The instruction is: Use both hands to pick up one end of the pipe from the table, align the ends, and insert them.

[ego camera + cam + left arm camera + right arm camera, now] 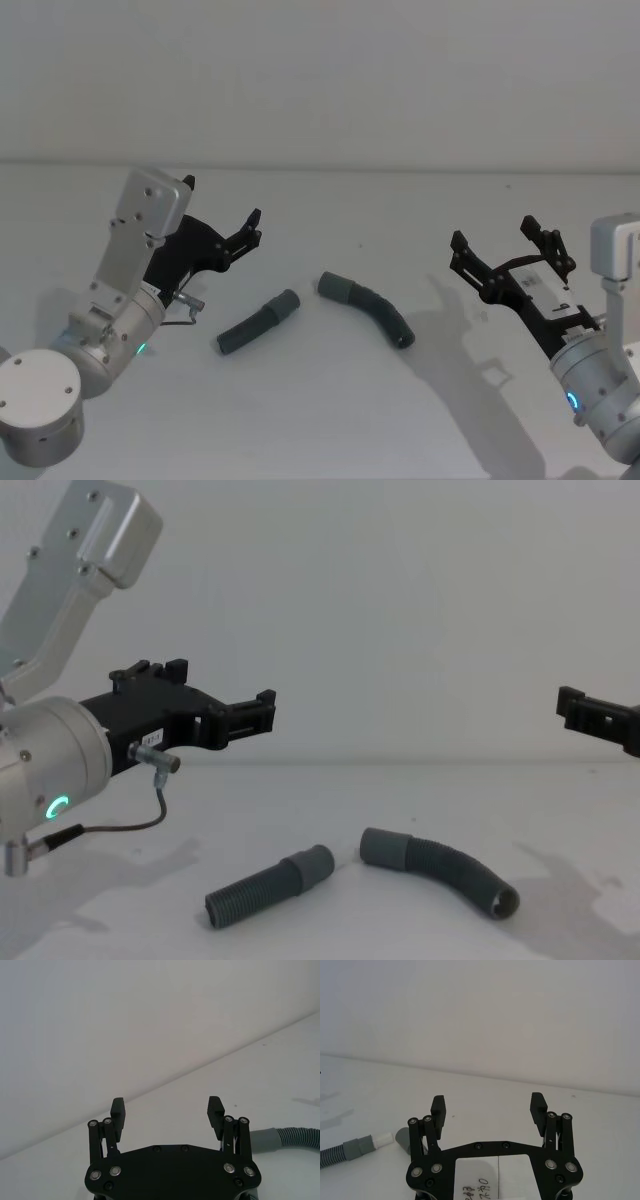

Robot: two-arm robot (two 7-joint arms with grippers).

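Hose in two dark grey ribbed pieces is seen in the head view lying on the white table (320, 430). The straight hose piece (255, 325) lies to the left and the curved hose piece (375, 310) to the right, with their smooth cuffs turned towards each other, near but apart. The left gripper (222, 200) and the right gripper (493, 235) are placed to either side of the pair, both spread wide and empty.

In the left wrist view the left gripper's fingers (118, 1110) are shown parted, and a ribbed piece is glimpsed beside them; which piece it is cannot be told.

In the right wrist view the right gripper's fingers (538, 1105) are likewise released on nothing.

In the chest view both pieces are seen resting flat, with the grippers held well above them.

The pick-up is judged not yet begun. Each gripper would best be turned across its piece's axis before it is lowered. It should be closed on the ribs just behind the cuff, so that the cuff is left free and the flexible body cannot droop during alignment.
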